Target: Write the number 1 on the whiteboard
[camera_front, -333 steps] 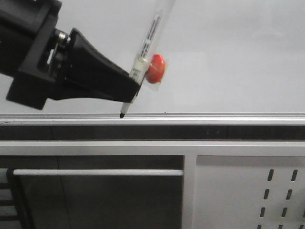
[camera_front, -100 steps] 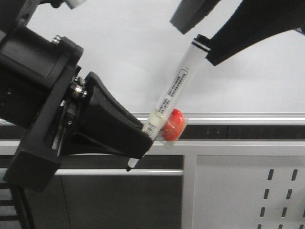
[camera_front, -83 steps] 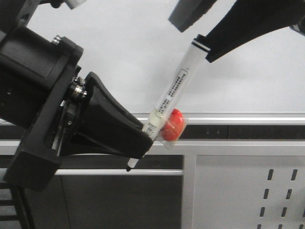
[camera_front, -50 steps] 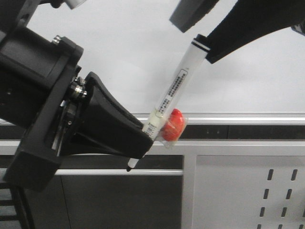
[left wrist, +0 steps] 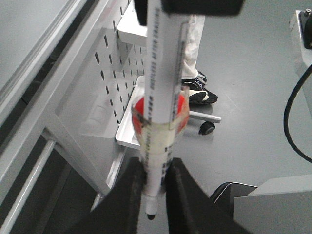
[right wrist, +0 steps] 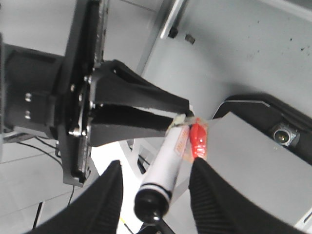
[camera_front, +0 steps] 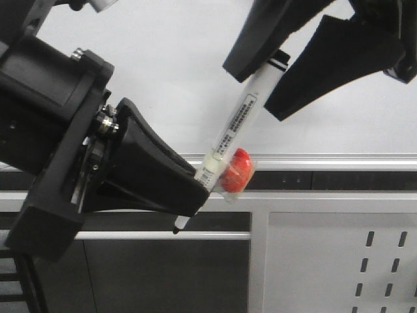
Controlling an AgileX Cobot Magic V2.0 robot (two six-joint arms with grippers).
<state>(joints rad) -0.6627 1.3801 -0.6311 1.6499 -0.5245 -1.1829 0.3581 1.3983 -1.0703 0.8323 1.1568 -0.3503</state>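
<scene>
Left tool (camera_front: 190, 195) clamped tight on the marker (camera_front: 241, 120) near its tip end, nib poking out below the fingers, barrel angled up to the right. A red blob (camera_front: 234, 171) is taped to the barrel just above the grip. Right tool (camera_front: 277, 65) spread wide, fingers either side of the marker's black back end, nothing gripped yet. Looks like a handover or re-grip step, w/ writing not begun. Whiteboard (camera_front: 163, 78) sits behind both tools, surface bare, no number 1 visible. Nib hangs below the board's silver rail (camera_front: 339, 160), so off the board. Next, I'd guess: right tool closes on the back end, left lets go, then nib goes up to the board.
</scene>
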